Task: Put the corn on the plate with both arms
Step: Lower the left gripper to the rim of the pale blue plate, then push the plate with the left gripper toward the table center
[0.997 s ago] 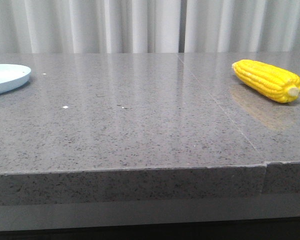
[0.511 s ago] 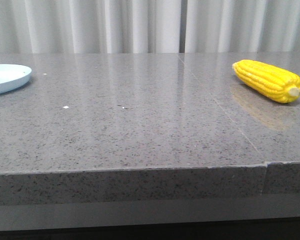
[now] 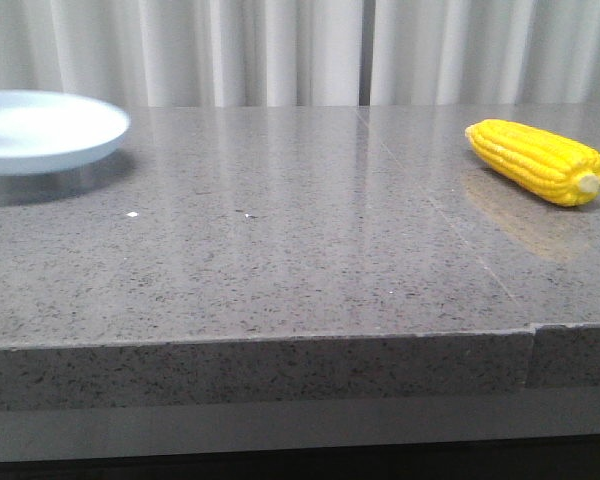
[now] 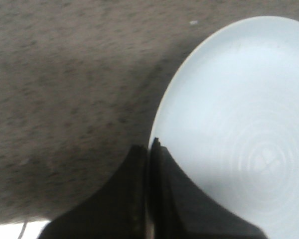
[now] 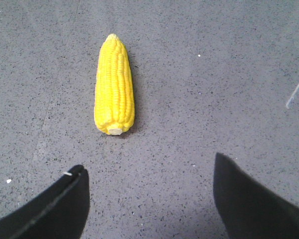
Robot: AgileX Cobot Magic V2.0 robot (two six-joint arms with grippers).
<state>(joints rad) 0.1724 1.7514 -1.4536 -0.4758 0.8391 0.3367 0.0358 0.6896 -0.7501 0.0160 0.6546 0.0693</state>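
Gripping the rim of the plate (image 4: 239, 129), your left gripper (image 4: 148, 199) has its two fingers pinched together on that edge. From the front, the plate (image 3: 40, 130) hangs lifted above the table (image 3: 280, 270) at far left, a shadow beneath it. Your right gripper (image 5: 149, 199) is spread wide, touching nothing, with the corn (image 5: 114, 92) lying flat beyond it, stub end nearest the fingers. The corn (image 3: 538, 160) rests at far right, well apart from the plate.

Plate (image 3: 50, 130) motion-blurred; left wrist view soft, perhaps defocused
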